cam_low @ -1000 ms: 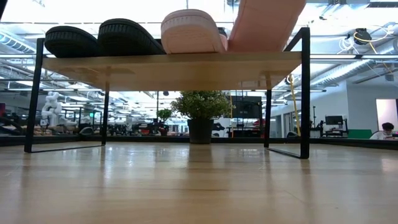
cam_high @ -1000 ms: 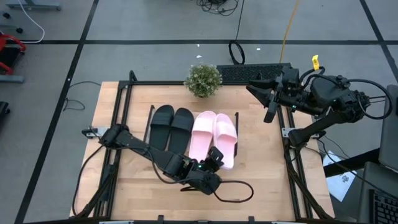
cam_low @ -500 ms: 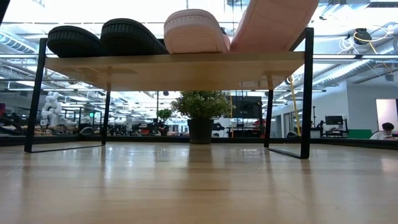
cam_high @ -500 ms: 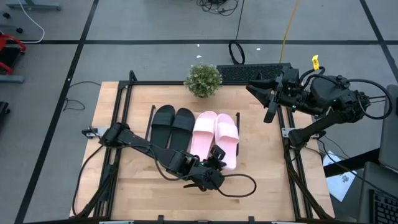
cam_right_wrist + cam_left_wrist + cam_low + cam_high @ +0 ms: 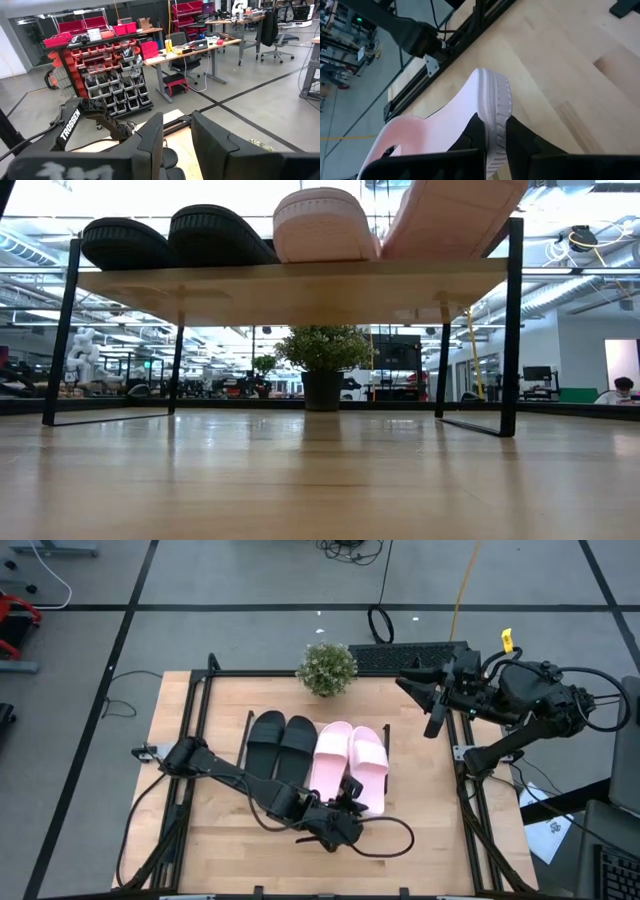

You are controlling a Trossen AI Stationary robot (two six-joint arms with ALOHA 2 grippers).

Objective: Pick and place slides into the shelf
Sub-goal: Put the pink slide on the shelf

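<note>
The shelf (image 5: 244,736) (image 5: 290,280) stands on the tabletop and carries all four slides side by side. The black pair (image 5: 281,742) (image 5: 170,238) lies flat at its left. One pink slide (image 5: 329,754) (image 5: 325,225) lies flat beside them. The rightmost pink slide (image 5: 368,762) (image 5: 450,215) is tilted: its near heel end is raised, and its far part rests on the board. My left gripper (image 5: 351,794) (image 5: 494,123) is at that heel, shut on it. My right gripper (image 5: 434,710) (image 5: 177,135) hovers open off the table's far right corner. My left gripper pinches the rightmost pink slide by its heel rim (image 5: 495,107), the ribbed sole edge between the two fingers. One finger (image 5: 472,137) lies on the footbed side and the other on the underside. It comes from the table's near side. The heel is lifted off the board.
A potted plant (image 5: 327,668) (image 5: 322,360) stands at the table's far edge behind the shelf. A keyboard (image 5: 400,658) lies beyond the far right corner. A black cable loop (image 5: 388,838) hangs in the air from the left gripper. Black frame rails run along both table sides.
The shelf and all four slides have slid a little toward the table's right; in the low view its legs have shifted right. My left gripper has moved the same way, still holding the pink slide's heel. The right arm has kept still.
</note>
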